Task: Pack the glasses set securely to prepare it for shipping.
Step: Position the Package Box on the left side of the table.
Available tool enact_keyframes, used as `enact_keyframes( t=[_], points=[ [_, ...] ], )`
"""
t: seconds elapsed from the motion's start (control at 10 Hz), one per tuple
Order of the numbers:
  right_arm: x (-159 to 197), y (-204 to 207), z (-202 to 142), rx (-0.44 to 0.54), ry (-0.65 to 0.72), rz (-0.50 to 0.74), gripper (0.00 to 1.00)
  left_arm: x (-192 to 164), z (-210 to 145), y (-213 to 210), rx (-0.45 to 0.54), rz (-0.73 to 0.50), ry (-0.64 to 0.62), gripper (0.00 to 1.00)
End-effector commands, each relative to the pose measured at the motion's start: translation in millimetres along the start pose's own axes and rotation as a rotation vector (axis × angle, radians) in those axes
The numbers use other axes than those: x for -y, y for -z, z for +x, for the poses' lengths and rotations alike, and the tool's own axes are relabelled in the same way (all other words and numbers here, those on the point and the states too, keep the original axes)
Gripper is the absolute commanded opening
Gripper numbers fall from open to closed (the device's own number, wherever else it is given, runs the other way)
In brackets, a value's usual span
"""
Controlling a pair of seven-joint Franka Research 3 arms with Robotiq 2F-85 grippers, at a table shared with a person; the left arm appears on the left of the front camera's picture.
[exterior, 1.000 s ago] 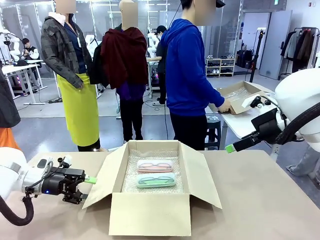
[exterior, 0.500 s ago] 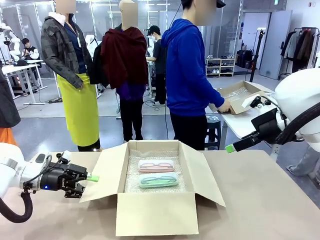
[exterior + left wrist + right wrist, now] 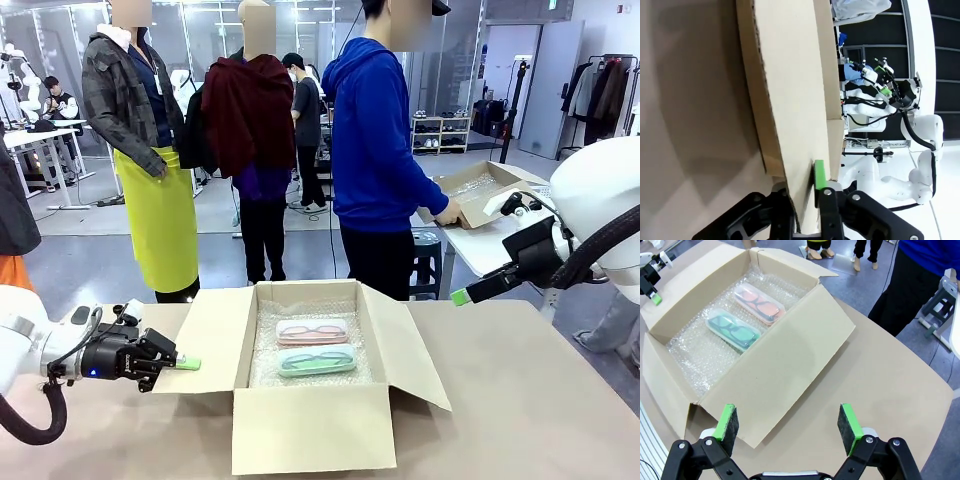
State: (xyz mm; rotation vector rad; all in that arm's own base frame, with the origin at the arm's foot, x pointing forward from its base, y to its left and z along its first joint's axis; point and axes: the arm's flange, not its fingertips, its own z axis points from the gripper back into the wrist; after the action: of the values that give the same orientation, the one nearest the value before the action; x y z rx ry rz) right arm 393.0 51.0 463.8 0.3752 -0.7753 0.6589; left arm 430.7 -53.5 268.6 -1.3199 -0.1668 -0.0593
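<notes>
The glasses set lies on bubble wrap inside an open cardboard box (image 3: 310, 430): a pale pink case (image 3: 311, 331) behind a mint green case (image 3: 317, 360). From the right wrist view the pink case (image 3: 760, 302) and green case (image 3: 733, 330) lie side by side. My left gripper (image 3: 185, 363) is shut on the outer edge of the box's left flap (image 3: 215, 335). The left wrist view has that flap (image 3: 785, 75) pinched between the left gripper (image 3: 802, 187) fingers. My right gripper (image 3: 790, 422) hangs open above the tabletop right of the right flap (image 3: 785, 365), and it is raised off to the right (image 3: 462, 296).
A person in a blue hoodie (image 3: 375, 140) stands at the far side, hands at a second cardboard box (image 3: 480, 190) on a side table. Bare tabletop (image 3: 530, 400) lies right of the box. Other people stand farther back.
My left gripper has closed on the left flap's edge. The box has slid slightly to the right. The right arm has not moved.
</notes>
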Motion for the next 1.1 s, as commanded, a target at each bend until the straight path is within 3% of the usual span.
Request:
enact_keyframes(
  t=[0.0,0.7,0.8,1.0],
  points=[
    [-2,-3,4,-0.010,-0.001,-0.002,1.00,3,0,4,0.012,-0.020,-0.008,0.00],
    [-2,-3,4,-0.010,-0.001,-0.002,1.00,1,0,0,-0.001,-0.005,0.000,0.00],
    [-2,-3,4,-0.010,-0.001,-0.002,1.00,1,0,0,0.002,-0.007,-0.005,0.06],
    [-2,-3,4,-0.010,-0.001,-0.002,1.00,6,13,-36,-0.101,0.052,0.017,0.06]
  ],
)
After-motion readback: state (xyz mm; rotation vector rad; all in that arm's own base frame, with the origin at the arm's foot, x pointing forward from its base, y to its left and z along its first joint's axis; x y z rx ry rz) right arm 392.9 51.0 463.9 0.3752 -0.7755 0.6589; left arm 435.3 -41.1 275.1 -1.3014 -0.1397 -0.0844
